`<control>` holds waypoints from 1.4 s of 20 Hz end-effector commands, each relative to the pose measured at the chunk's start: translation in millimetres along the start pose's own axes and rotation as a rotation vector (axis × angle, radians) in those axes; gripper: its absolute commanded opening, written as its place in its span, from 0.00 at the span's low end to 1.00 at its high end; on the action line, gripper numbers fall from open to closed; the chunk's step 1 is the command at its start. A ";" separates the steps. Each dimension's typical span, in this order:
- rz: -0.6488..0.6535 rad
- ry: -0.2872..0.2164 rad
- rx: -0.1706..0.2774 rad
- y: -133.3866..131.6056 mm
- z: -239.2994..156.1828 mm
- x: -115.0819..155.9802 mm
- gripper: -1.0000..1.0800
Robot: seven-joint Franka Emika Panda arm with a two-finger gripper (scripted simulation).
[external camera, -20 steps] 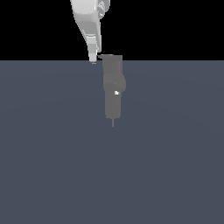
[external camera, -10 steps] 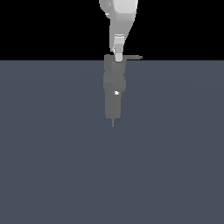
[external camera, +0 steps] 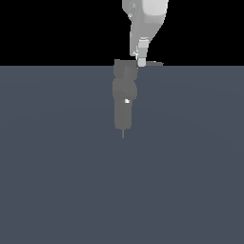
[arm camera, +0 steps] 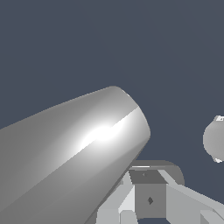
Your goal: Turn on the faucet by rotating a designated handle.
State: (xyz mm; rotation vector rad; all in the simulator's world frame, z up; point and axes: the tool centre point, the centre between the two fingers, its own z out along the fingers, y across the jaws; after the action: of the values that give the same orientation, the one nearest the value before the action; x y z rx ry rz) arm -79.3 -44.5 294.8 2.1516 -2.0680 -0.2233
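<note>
The faucet's body [arm camera: 74, 153] fills much of the wrist view, with my gripper at the bottom edge. In the exterior view my gripper [external camera: 141, 61] covers the handle's [external camera: 153, 63] root — its 3 o'clock tip too thin to judge — finger spacing unreadable.

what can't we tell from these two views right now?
- Gripper open or shut: exterior view shows one fingertip only; the wrist view is mostly filled by a big grey cylinder.
- Contact between gripper and handle: too small in the exterior view.
- Faucet head: partly behind the gripper.
- Arm: cut off by the exterior view's top edge.
</note>
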 end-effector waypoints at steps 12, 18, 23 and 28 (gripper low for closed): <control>0.011 0.001 0.009 -25.1 -1.3 30.8 0.00; 0.015 0.000 0.010 -34.3 -1.7 43.1 0.00; 0.018 0.000 0.011 -41.9 -2.1 53.1 0.00; 0.021 -0.001 0.012 -49.4 -2.5 63.3 0.00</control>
State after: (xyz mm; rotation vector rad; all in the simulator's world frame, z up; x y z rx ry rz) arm -30.2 -91.7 286.1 2.1545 -2.0748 -0.2180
